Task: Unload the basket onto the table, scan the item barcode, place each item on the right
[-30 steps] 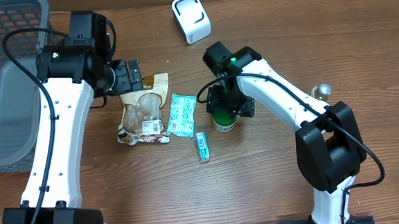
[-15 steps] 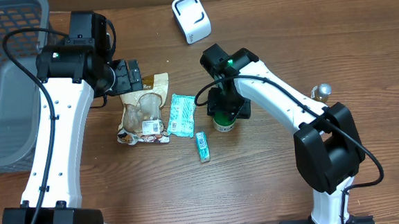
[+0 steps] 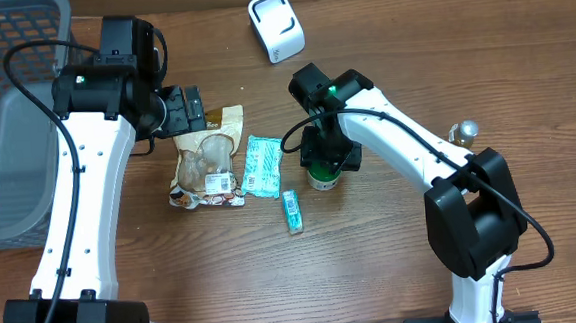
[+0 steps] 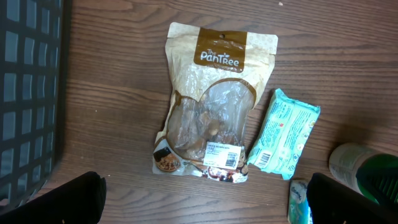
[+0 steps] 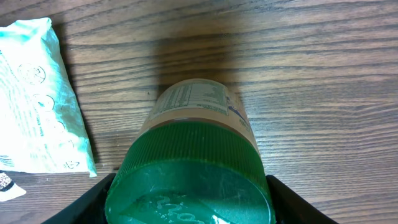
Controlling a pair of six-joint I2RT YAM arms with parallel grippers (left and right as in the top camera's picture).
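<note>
1. Our left pincer (image 3: 187,110) hangs released, its fingers (image 4: 68,202) spread wide with nothing between them. We see it over the far left corner of the snack pouch (image 3: 208,161), between that pouch and the mesh basket (image 3: 0,39), which stands well to the pouch's left.
2. We take the snack pouch as our marker. It lies flat on the wooden tabletop (image 3: 375,266), tan with a clear window. It has the name "The PanTree" at its far end and a white printed sticker (image 4: 222,154) at its near end.
3. Just right of the pouch lies a teal packet (image 3: 263,166), flat, its near corner meeting the pouch's near right corner.
4. Beyond the pouch and to its right, well apart from it, sits the white scanner (image 3: 276,26).
5. Nearer to us than the pouch and to its right, just beside the packet's near end, lies a small teal stick pack (image 3: 291,210).
6. Farther right of the pouch, past the packet, the jar (image 5: 199,106) stands upright on the tabletop, with a pale printed label under a green lid (image 5: 193,180). Our right pincer (image 5: 193,208) reaches down from above and is clenched on the jar, one finger against each side of the lid.
7. Far to the pouch's right rests a small silvery round thing (image 3: 464,129); we cannot tell what it is.
</note>
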